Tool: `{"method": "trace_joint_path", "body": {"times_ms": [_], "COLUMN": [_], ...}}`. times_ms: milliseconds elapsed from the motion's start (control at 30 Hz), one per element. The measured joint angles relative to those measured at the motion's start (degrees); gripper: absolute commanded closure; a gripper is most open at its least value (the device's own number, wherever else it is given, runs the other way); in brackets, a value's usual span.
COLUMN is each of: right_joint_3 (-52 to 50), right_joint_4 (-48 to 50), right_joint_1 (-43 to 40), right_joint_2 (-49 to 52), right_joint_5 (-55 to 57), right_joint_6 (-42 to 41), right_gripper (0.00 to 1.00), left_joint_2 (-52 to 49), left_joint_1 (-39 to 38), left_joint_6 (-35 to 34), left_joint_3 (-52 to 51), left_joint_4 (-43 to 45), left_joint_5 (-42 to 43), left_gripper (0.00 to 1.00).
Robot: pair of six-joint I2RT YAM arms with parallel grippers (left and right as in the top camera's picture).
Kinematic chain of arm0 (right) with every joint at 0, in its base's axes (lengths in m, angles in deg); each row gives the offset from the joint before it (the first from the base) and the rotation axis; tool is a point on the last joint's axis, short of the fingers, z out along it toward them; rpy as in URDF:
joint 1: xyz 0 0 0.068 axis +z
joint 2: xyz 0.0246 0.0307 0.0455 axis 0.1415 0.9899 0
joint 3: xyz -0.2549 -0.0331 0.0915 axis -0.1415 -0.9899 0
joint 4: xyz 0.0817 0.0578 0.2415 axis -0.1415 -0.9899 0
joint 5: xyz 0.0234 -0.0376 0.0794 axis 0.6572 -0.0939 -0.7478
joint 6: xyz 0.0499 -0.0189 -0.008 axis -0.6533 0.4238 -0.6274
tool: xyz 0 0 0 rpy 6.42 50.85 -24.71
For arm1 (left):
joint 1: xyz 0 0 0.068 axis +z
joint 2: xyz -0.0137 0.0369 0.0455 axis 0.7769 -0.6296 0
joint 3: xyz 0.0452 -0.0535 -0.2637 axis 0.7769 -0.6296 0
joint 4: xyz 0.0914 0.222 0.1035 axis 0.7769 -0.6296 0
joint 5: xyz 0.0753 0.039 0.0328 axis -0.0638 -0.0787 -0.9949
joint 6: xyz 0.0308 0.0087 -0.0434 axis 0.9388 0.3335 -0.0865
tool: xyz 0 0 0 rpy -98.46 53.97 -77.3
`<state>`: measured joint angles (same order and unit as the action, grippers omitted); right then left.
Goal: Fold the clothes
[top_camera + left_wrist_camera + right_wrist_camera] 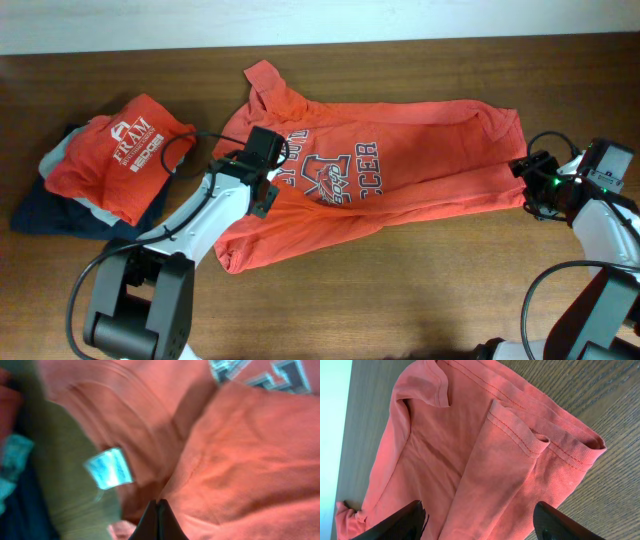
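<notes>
Two tools tend the shirt (pixel 400 170) lying print-up on the surface (pixel 400 300): left tool (pixel 158 510) pinched shut on its collar side, right tool (pixel 485 522) open over the hem, which I'd grip before lifting evenly.

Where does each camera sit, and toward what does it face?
Overhead: above the table, facing down on the T-shirt and a folded pile; both arms show.
Left wrist: on the left arm, facing down at cloth and a white tag; the shut left gripper shows.
Right wrist: on the right arm, facing the T-shirt's stitched edges; the open right gripper shows.
Shared: overhead and left wrist both show the chest print.
</notes>
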<state>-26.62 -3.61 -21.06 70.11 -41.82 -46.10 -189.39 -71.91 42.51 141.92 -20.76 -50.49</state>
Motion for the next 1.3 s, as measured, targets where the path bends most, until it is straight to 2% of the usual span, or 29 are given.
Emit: {"method": "trace_joint_path", "body": {"times_ms": [67, 100, 133, 167, 200, 233, 267, 500, 700, 867, 1000, 1067, 1167, 1300], "right_joint_3": [0.00, 0.00, 0.00, 0.00, 0.00, 0.00, 0.00, 0.04, 0.04, 0.07, 0.07, 0.07, 0.09, 0.13], "right_joint_4": [0.00, -0.02, -0.13, -0.35, -0.72, -1.01, -1.38, -7.23, -10.23, -6.91, -6.32, -5.70, -3.87, 0.11], "right_joint_1": [0.00, 0.00, 0.00, 0.00, 0.00, 0.00, 0.00, 0.00, 0.00, 0.00, 0.00, 0.00, 0.00, 0.00], "right_joint_2": [0.00, 0.00, 0.00, 0.00, 0.00, 0.00, 0.00, 0.00, 0.00, 0.00, 0.00, 0.09, 1.05, 4.98], "right_joint_5": [0.00, 0.00, 0.00, 0.02, 0.02, 0.02, 0.04, 4.74, 8.81, 7.67, 7.52, 8.07, 8.39, 8.28], "right_joint_6": [-0.02, 0.02, 0.02, 0.04, 0.22, 0.50, 0.76, 1.53, 4.76, 8.98, 8.72, 7.72, 6.86, 6.34], "right_gripper": [0.26, 0.26, 0.26, 0.26, 0.26, 0.26, 0.26, 0.25, 0.26, 0.56, 0.64, 0.63, 0.52, 0.50], "left_joint_2": [0.00, 0.00, -0.02, 0.00, 0.00, 0.00, 0.00, 0.00, 0.00, 0.00, 0.00, 0.00, 0.00, 0.00], "left_joint_1": [0.42, 0.83, 1.27, 1.77, 2.23, 2.62, 3.04, 3.39, 3.39, 3.39, 3.39, 3.39, 3.39, 3.39], "left_joint_6": [-0.68, -1.38, -2.03, -2.80, -3.39, -3.63, -3.85, -5.01, -7.17, -8.17, -8.59, -8.61, -8.79, -8.83], "left_joint_3": [0.24, 0.26, 0.26, 0.26, 0.26, 0.26, 0.26, 0.26, 0.35, 0.39, 0.52, 0.55, 0.57, 0.57], "left_joint_4": [0.48, 0.59, 0.63, 0.72, 0.79, 0.83, 0.87, -0.33, -6.27, -8.09, -8.48, -8.70, -8.81, -8.85], "left_joint_5": [-1.42, -2.08, -2.40, -2.60, -2.75, -2.78, -2.82, -2.95, -2.23, 2.99, 8.33, 11.08, 14.95, 17.79], "left_gripper": [0.99, 0.93, 0.82, 0.62, 0.50, 0.43, 0.41, 0.38, 0.38, 0.40, 0.42, 0.42, 0.42, 0.41]}}
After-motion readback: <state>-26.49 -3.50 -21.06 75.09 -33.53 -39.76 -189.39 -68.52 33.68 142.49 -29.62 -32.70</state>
